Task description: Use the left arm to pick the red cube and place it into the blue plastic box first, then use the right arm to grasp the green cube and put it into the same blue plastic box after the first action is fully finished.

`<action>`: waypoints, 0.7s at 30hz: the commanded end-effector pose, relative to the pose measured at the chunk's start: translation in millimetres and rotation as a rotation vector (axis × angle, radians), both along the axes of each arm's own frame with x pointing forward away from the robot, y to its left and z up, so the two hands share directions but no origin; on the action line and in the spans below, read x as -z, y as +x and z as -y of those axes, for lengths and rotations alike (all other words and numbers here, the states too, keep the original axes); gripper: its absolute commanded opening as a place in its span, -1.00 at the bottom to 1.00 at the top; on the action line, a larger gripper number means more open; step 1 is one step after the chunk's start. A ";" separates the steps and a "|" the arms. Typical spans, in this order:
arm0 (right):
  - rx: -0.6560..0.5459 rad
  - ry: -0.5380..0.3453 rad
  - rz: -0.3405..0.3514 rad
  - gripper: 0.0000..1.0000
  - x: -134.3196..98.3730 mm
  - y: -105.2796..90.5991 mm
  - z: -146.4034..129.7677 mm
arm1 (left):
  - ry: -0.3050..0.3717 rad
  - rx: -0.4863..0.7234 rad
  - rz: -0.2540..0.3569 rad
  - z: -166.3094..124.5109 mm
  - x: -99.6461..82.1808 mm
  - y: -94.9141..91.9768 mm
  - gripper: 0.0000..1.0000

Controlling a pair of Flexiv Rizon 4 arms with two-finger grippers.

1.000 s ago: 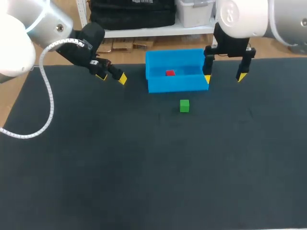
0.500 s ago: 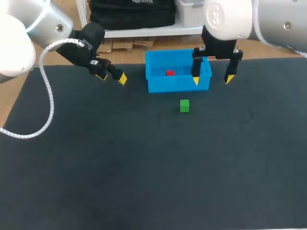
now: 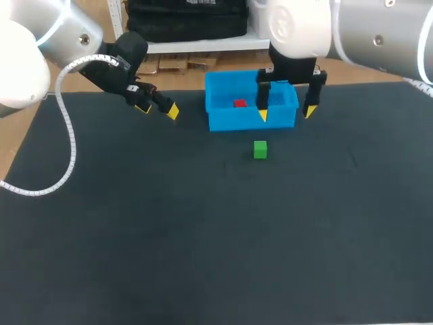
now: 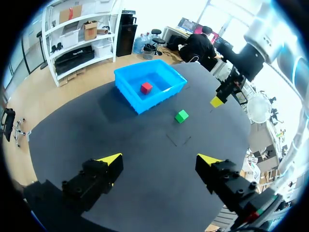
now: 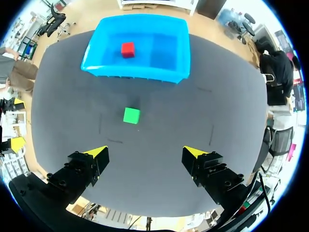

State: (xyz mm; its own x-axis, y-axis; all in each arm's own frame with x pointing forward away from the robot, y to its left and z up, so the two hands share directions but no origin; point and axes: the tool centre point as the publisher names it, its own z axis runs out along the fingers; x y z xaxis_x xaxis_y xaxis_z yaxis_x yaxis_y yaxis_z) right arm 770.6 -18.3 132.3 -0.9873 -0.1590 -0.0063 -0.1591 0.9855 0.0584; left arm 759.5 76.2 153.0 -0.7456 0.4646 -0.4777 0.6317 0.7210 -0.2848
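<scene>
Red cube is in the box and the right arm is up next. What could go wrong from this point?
1. The green cube lies close to the front wall of the blue plastic box, and the right gripper, open, hangs by the box's right end. Coming down, a finger may clip the wall and shove the box.
2. The cube is small against the wide-open fingers, so an off-centre close might push it aside instead of gripping it.
</scene>
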 end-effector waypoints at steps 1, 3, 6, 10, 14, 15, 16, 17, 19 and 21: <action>0.000 -0.008 -0.005 1.00 -2.8 5.9 -6.3 | -0.004 0.002 0.003 -1.1 0.4 -0.8 1.00; -0.002 -0.008 -0.001 1.00 -3.1 7.0 -9.4 | -0.004 0.002 0.003 -1.1 0.4 -0.8 1.00; -0.004 -0.009 0.000 1.00 -1.2 8.0 -14.8 | -0.004 0.002 0.003 -1.1 0.4 -0.8 1.00; -0.003 -0.007 0.001 1.00 1.6 9.3 -21.7 | -0.004 0.002 0.003 -1.1 0.4 -0.8 1.00; -0.010 -0.005 -0.001 1.00 4.4 10.5 -27.2 | -0.004 0.002 0.003 -1.1 0.4 -0.8 1.00; -0.011 -0.005 -0.001 1.00 4.7 10.9 -28.4 | -0.004 0.002 0.003 -1.1 0.4 -0.8 1.00; -0.012 -0.005 -0.001 1.00 5.4 11.8 -29.6 | -0.004 0.002 0.003 -1.1 0.4 -0.8 1.00; -0.013 -0.004 0.000 1.00 6.1 12.6 -30.3 | -0.004 0.002 0.003 -1.1 0.4 -0.8 1.00; -0.016 -0.006 0.003 1.00 7.1 13.5 -31.6 | -0.004 0.002 0.003 -1.1 0.4 -0.8 1.00; -0.017 -0.008 0.009 1.00 7.1 14.0 -32.6 | -0.004 0.002 0.003 -1.1 0.4 -0.8 1.00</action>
State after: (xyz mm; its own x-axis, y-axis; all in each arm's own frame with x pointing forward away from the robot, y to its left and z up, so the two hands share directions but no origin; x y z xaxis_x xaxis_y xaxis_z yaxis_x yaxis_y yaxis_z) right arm 781.8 11.4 125.2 -0.9842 -0.1763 -0.0176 -0.1770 0.9828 0.0531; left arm 759.5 76.2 153.0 -0.7457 0.4646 -0.4777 0.6317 0.7210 -0.2848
